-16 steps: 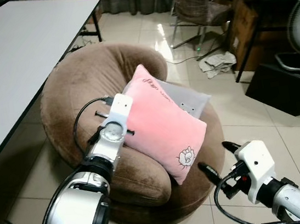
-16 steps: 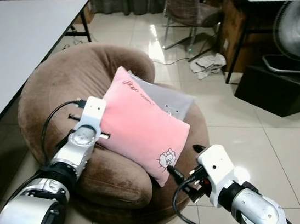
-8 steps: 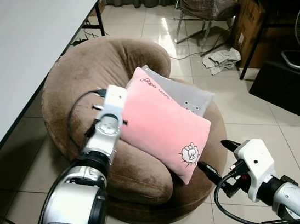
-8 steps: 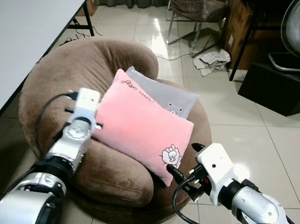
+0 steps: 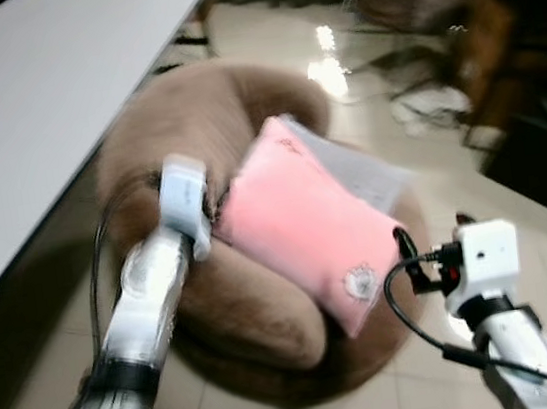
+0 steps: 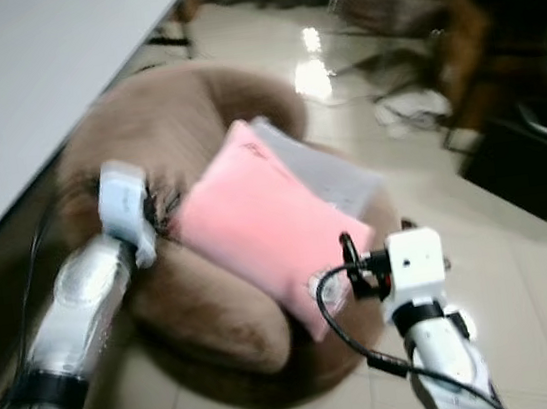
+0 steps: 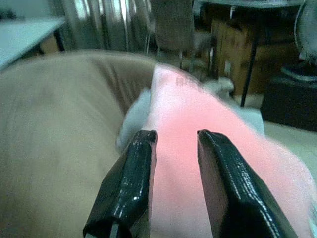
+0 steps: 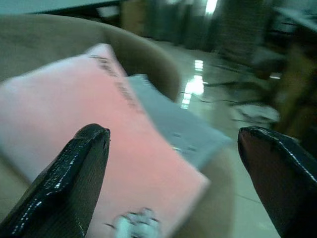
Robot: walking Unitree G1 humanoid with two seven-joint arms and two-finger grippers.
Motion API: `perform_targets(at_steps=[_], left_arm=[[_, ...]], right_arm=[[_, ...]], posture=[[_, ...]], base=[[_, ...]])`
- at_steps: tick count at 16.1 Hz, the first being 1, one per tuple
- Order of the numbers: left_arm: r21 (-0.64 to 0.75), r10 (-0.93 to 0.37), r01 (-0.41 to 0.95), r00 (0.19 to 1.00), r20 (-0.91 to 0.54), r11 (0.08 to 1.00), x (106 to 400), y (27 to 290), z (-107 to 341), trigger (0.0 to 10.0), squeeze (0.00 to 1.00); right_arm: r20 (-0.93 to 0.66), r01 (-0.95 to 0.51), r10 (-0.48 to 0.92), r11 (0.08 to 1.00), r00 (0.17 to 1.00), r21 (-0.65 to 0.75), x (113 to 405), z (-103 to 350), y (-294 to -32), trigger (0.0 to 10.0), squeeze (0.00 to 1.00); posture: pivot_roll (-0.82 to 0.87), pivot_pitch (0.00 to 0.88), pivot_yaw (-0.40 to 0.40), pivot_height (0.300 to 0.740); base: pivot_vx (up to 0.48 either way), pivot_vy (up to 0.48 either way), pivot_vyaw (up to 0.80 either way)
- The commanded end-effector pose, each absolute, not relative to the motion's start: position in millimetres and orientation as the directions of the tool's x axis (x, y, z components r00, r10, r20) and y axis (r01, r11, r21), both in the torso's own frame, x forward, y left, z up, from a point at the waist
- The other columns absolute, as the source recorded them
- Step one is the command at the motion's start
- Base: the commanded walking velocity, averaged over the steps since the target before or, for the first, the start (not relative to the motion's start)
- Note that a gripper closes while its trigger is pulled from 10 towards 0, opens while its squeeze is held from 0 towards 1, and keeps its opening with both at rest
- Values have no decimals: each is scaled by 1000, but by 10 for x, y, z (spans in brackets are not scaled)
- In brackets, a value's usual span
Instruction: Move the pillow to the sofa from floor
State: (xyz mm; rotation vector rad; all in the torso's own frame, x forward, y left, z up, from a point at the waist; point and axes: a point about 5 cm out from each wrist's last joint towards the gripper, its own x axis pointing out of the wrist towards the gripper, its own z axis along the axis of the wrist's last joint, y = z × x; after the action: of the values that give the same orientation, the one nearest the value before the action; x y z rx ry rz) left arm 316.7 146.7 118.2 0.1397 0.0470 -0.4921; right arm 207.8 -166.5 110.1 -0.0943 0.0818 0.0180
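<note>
Pink pillow (image 5: 310, 237) unmoved on brown sofa (image 5: 243, 314); left gripper (image 7: 173, 148) narrow, right gripper (image 8: 173, 163) wide, both retreating. Placement likely done.

The pink pillow (image 5: 308, 235) looks like soft, matt plush cloth, and the grey cushion (image 5: 364, 167) behind it like smoother fabric. The round brown sofa (image 5: 144, 141) has a velvety, short-pile cover. The floor (image 5: 336, 65) is glossy tile with bright reflections. The table (image 5: 29, 106) has a smooth matt top. The left gripper's (image 7: 173, 144) fingers (image 7: 131, 183) are shiny black plastic; the left arm (image 5: 140, 303) is silver with a satin sheen.
</note>
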Motion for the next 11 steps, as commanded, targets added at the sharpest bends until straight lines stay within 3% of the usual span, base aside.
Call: perform_targets(at_steps=[1, 5, 11], left_arm=[[149, -530, 535, 845, -77, 831, 3078, 1372, 1277, 10000, 0], [170, -391, 411, 910, -138, 896, 2925, 1486, 1162, 10000, 0], [177, -380, 406, 911, -162, 897, 2852, 1471, 1184, 10000, 0]], right_arm=[[-69, -11, 5, 997, 998, -82, 2082, 1081, -1622, 10000, 0], [-68, -8, 2, 997, 998, -78, 2100, 1052, -1619, 10000, 0], [-106, -44, 37, 997, 994, -66, 2072, 965, -1688, 10000, 0]], posture=[[-57, 4, 18, 740], [-48, 0, 8, 740], [-47, 0, 15, 740]], base=[[0, 0, 800], [0, 0, 800], [0, 0, 800]])
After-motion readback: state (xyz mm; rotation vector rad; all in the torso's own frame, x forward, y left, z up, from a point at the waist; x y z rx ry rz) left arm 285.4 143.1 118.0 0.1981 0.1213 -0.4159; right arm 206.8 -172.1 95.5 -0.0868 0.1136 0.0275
